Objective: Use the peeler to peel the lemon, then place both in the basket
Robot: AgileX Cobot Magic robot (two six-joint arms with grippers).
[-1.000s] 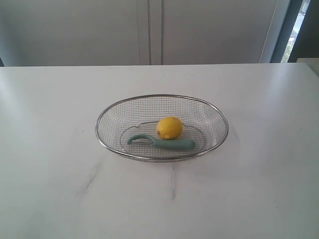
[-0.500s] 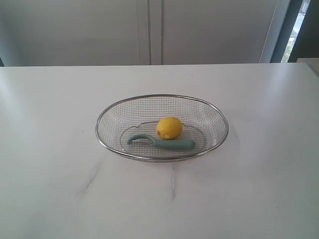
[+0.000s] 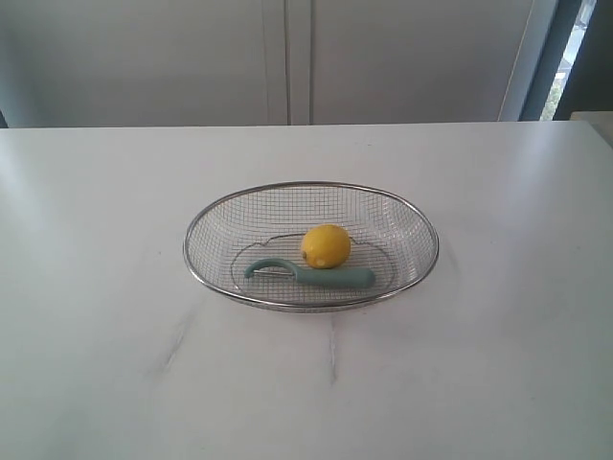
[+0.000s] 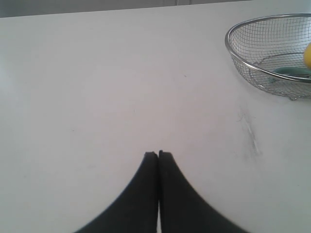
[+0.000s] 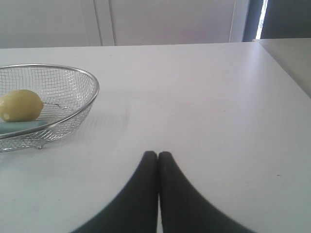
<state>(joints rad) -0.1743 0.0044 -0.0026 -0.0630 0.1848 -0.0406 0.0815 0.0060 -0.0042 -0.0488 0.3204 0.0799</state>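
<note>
Lemon (image 3: pixel 326 246), bright yellow, smooth, round-oval.

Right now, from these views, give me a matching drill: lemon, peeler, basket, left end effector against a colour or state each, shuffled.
Column 1
1. lemon
2. peeler
3. basket
4. left end effector

Column 2
A. silver wire mesh
B. shut, holding nothing
C. yellow
D. pale teal handle

Pairs: 1-C, 2-D, 3-A, 4-B
</note>
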